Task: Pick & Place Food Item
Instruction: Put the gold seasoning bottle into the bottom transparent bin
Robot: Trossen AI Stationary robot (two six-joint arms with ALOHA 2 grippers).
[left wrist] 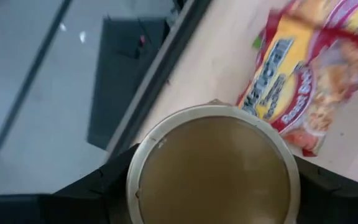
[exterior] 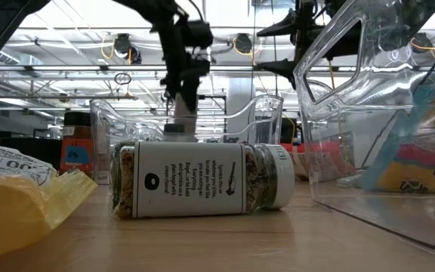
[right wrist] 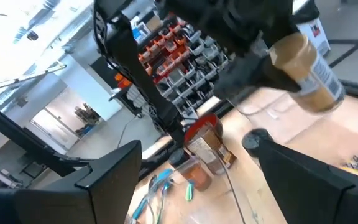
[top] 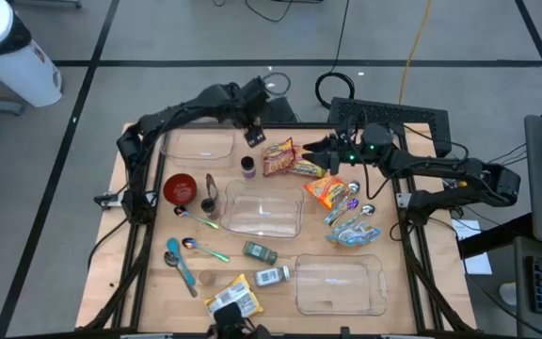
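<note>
Snack bags and clear trays crowd mid-table.

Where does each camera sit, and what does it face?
High: overhead, facing down on the table and both arms.
Low: table height, facing a lying spice jar.
Left wrist: over the left pincer, gripping a tan jar.
Right wrist: behind the open right pincer, facing the left arm.
Shared: both wrist views show the tan jar.

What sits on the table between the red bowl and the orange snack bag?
In the high view, between the red bowl and the orange snack bag sits a clear plastic tub.
</note>
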